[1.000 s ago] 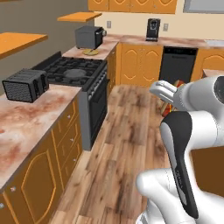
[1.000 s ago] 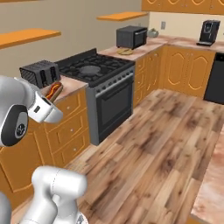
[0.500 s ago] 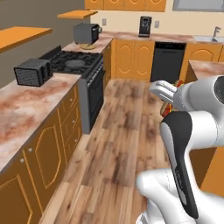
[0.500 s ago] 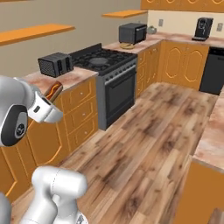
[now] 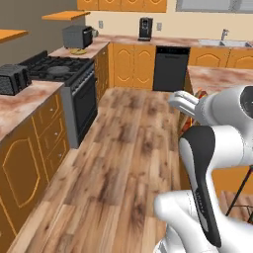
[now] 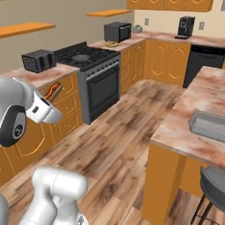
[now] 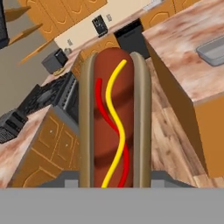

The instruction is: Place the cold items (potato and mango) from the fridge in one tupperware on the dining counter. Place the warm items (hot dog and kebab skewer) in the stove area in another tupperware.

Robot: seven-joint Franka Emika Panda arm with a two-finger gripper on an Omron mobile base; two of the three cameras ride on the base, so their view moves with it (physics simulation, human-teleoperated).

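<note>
Carrying the warm item: jaws clenched on the hot dog (image 7: 114, 118), held aloft in front of the hand, also seen beside the wrist (image 6: 52, 91). Bound, judging by the layout, for the grey tupperware (image 6: 210, 125) on the dining desk (image 6: 197, 103). Next called for a swing over that tray and a lowering in. Stove (image 5: 57, 73), toaster (image 5: 12, 79) and microwave (image 5: 76, 36) off to the side; nothing barring the way.
</note>
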